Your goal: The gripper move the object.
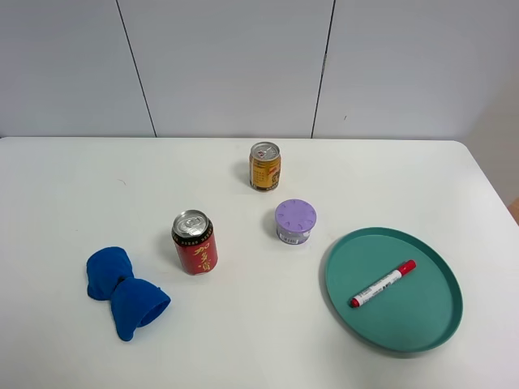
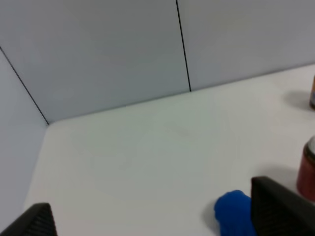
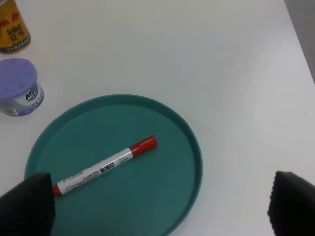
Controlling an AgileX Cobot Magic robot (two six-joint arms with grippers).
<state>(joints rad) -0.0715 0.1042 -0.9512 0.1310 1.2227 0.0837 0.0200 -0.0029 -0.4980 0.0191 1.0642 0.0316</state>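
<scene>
Green tray (image 1: 340,279): round, shallow, raised rim, smooth matte surface, near front right of the white table (image 1: 65,186). Marker pen (image 1: 383,284): slim white barrel with printed label, red cap and red end, lying flat on the tray floor; long axis diagonal, capped end toward the far right rim, other end toward the near left. Blue cloth (image 1: 122,290): soft, bunched, front left. Red can (image 1: 195,242) and yellow can (image 1: 265,166): metal cylinders, upright. Purple-lidded tub (image 1: 294,221): squat, round (between yellow can and tray). Right gripper (image 3: 157,211): black ribbed fingers (image 3: 29,204) spread wide, empty, above the tray. Left gripper (image 2: 157,216): fingers equally parted, holding nothing
</scene>
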